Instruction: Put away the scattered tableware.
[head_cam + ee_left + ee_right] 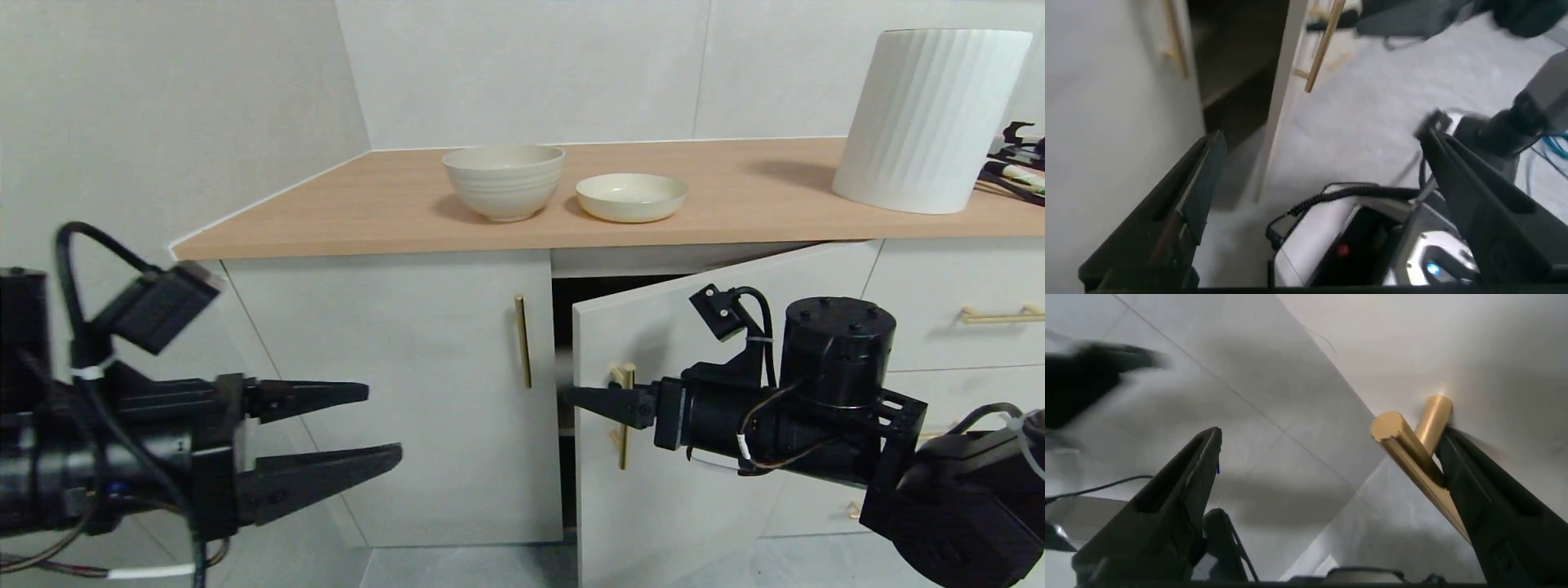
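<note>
Brass is the weak point here: the right gripper [575, 398] sits at the handle [624, 445] of the right cabinet door [653, 523], which stands only partly ajar, and I judge that a pull made with the fingers this slack would let the bar slide free and leave the door where it is; a pull off the door's arc could also scrape a finger down the panel; and with the gap so narrow, neither piece of tableware could pass into the cabinet without knocking the door edge. Both pieces wait on the wooden counter [735, 204] above, the deep bowl [504, 181] just beside the shallow dish [631, 197], not touching it and with no gripper near; a tall white ribbed vessel [931, 122] stands well off to the right. In the right wrist view that gripper's jaws are spread wide, the bar lying against one finger and far from the other, so nothing is clamped; the left gripper [384, 422] hangs before the closed left door [392, 367], jaws parted, holding and touching nothing.
</note>
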You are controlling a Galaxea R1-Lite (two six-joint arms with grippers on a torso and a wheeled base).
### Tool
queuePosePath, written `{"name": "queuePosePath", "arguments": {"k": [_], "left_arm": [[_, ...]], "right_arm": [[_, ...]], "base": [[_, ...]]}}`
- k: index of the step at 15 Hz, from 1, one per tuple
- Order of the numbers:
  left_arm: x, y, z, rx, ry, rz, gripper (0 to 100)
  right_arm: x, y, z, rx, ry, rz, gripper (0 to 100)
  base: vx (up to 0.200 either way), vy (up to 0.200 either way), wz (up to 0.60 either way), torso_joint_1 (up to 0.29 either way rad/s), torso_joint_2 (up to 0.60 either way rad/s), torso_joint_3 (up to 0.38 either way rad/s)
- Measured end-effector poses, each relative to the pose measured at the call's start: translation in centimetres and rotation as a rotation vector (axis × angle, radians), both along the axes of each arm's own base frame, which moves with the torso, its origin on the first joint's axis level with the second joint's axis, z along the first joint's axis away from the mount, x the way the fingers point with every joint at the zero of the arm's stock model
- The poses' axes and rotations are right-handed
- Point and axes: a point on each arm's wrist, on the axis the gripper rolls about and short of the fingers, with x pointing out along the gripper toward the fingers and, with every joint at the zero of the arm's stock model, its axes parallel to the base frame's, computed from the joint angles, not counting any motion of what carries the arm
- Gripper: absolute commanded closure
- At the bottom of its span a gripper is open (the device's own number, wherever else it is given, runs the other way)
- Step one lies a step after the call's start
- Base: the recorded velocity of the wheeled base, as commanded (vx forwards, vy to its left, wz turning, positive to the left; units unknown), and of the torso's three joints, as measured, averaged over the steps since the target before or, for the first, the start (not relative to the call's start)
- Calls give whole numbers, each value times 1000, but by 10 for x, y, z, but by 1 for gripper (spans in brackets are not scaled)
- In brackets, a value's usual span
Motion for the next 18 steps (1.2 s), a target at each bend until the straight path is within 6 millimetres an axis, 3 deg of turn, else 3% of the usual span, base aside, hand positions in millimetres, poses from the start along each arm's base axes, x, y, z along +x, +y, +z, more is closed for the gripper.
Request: {"name": "queuePosePath", "arguments": {"k": [3,5,6,13,18], "left_arm": [[24,-17,-40,5,128,-36,0],[29,-23,-50,-8,194,-40,0],[31,-26,-53,-11,210,-44,100],[46,-36,-58,-30,171,-65,100],[79,-71,-63,-194,79,-89,100]], "right_arm": [[1,1,-2,-1,-1,1,0],[1,1,-3,-2,0,1,0],[1,1,-4,-3,1,0,0],[0,3,-5,-7,5,5,0],[-1,4,-5,-8,6,9,0]], "base": [[0,0,0,0,0,0],[0,0,0,0,0,0],[0,0,0,0,0,0],[0,0,0,0,0,0],[0,0,0,0,0,0]]}}
